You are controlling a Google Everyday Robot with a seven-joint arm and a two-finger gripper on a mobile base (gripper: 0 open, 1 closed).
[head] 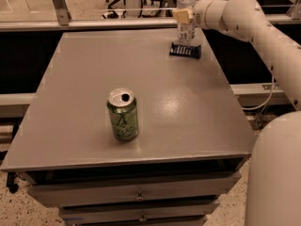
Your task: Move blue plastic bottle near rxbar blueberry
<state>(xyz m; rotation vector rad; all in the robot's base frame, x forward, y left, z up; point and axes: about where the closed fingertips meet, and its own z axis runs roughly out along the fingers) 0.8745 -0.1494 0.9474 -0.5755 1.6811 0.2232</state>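
The blue plastic bottle point(186, 20), clear with a white cap and a pale label, stands upright at the far right of the grey table point(94, 79). My gripper point(184, 16) is shut on its upper body, reaching in from the right. The rxbar blueberry point(185, 51), a flat dark blue bar, lies on the table directly in front of the bottle's base, almost touching it. I cannot tell whether the bottle's bottom rests on the table or hangs just above it.
A green drink can point(123, 115) with an open top stands near the table's front middle. My white arm point(263, 36) runs along the right side. Drawers point(136, 194) sit below the front edge. A rail point(94, 25) runs behind the table.
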